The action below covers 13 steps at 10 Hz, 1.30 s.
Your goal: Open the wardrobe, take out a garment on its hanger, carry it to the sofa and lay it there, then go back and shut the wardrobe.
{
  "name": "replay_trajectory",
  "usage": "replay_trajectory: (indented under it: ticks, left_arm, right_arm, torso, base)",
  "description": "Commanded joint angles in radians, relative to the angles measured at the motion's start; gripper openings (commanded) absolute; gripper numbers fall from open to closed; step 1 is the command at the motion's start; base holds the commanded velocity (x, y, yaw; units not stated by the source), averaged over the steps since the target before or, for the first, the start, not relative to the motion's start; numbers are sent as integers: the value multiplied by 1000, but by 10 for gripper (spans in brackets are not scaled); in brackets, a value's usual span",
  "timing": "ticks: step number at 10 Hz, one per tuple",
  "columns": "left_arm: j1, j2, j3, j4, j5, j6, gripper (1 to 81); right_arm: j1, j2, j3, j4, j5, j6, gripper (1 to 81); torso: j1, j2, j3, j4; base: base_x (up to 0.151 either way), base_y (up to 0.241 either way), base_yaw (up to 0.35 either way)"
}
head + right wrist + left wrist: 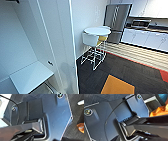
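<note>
The tall white wardrobe (pixel 37 42) stands open at the left, its white interior holding a white shelf unit; beside it a round white table (pixel 97 31) with white wire-legged chairs (pixel 91 46) sits on dark carpet (pixel 125 72). Rust-orange fleece fabric (pixel 159 110) lies near the left arm; whether either gripper clasps anything, I cannot tell.

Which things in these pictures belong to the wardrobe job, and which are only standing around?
Belong to the job:
- the wardrobe, close on the left of the head view, white inside
- orange fabric in the left wrist view, probably the garment

Only standing around:
- round white table
- white stool
- steel fridge
- kitchen counter
- orange floor patch
</note>
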Motion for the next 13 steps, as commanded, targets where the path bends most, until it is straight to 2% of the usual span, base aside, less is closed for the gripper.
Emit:
replay_trajectory:
  ticks: [1,13]
  left_arm:
    - [-33,6,4,10,36,4,811]
    - [-33,17,4,12,54,4,811]
  right_arm:
    - [27,3,1,1,-63,5,811]
    - [16,3,6,1,-63,5,811]
  torso:
    - [0,0,0,0]
    - [0,0,0,0]
  base:
    - [0,0,328]
    - [0,0,315]
